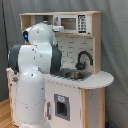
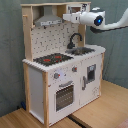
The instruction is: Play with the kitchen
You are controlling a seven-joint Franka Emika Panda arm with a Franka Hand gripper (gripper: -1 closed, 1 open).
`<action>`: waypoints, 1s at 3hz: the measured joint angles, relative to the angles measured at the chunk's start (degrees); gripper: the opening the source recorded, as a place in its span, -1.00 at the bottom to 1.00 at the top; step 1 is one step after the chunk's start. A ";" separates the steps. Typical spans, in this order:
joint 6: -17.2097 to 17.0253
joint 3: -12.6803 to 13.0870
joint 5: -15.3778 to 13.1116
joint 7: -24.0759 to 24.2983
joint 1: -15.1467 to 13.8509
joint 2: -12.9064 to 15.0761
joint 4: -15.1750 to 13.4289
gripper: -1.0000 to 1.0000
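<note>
The kitchen (image 2: 50,85) is a tall white and light-wood toy unit. It has a red-ringed black hob (image 2: 52,59), a grey sink (image 2: 82,50), a curved black tap (image 2: 75,39) and an oven door (image 2: 64,95) below. In the first exterior view, the kitchen (image 1: 95,80) stands behind my white arm, with its sink (image 1: 75,75) and tap (image 1: 84,57) showing. My gripper (image 2: 67,17) is held high, level with the hood shelf, beside the grey hood (image 2: 48,20). In the first exterior view, my gripper (image 1: 56,22) shows only as a pale shape next to the toy microwave (image 1: 70,23).
My arm's bulky white body (image 1: 32,75) hides the kitchen's hob side in the first exterior view. A grey curtain (image 2: 10,50) hangs behind the unit. The kitchen stands on a wooden surface (image 2: 100,112).
</note>
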 joint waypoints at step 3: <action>-4.13 3.32 -0.04 -3.98 -0.30 2.63 -1.08 -1.00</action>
